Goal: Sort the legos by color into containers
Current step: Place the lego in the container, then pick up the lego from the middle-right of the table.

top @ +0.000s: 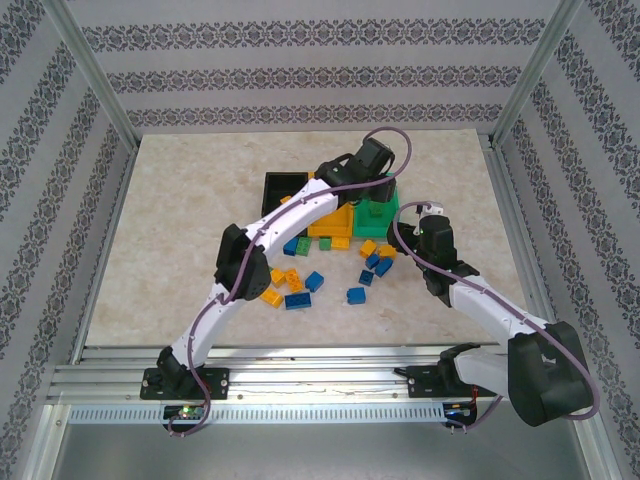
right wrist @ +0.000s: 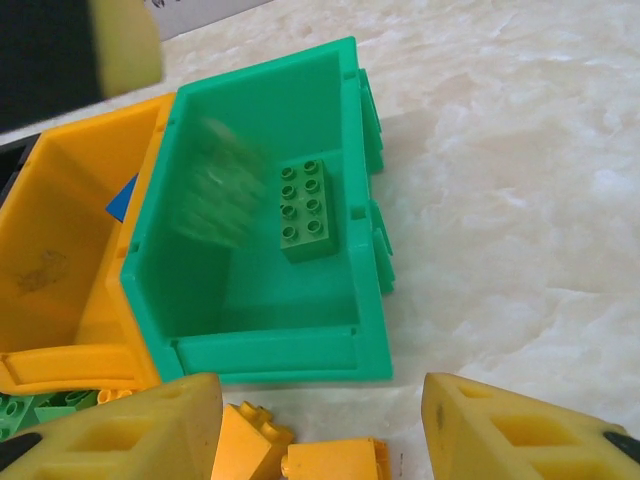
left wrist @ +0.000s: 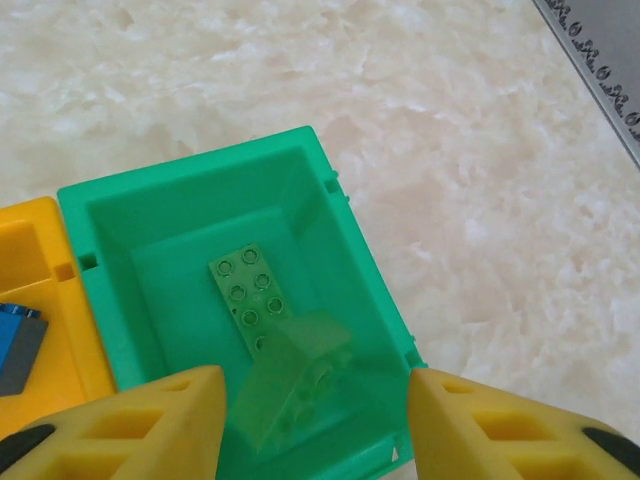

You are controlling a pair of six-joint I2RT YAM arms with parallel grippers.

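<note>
Legos in blue, yellow-orange and green lie loose on the marble-patterned table. Most sit to the left of the right gripper and back toward the arm bases from the left gripper.

The left gripper hangs above the green bin. Its two yellow pads are spread wide and grip nothing. Directly beneath it, a flat green brick lies studs up on the bin floor. Closer to the gripper, in the gap between the pads and touching neither, a second green brick is smeared by blur. It is in the air, falling.

To the left of this gripper the orange bin stands against the green one, with a blue brick inside it. Further left again, in the overhead view, is the black bin.

The right gripper sits low, just in front of the green bin's near wall and facing into it. Its pads are also wide apart and empty. Two yellow-orange bricks lie on the table between its pads, one of them close beside a pad. A few green bricks lie past that same pad, against the orange bin's near wall.
</note>
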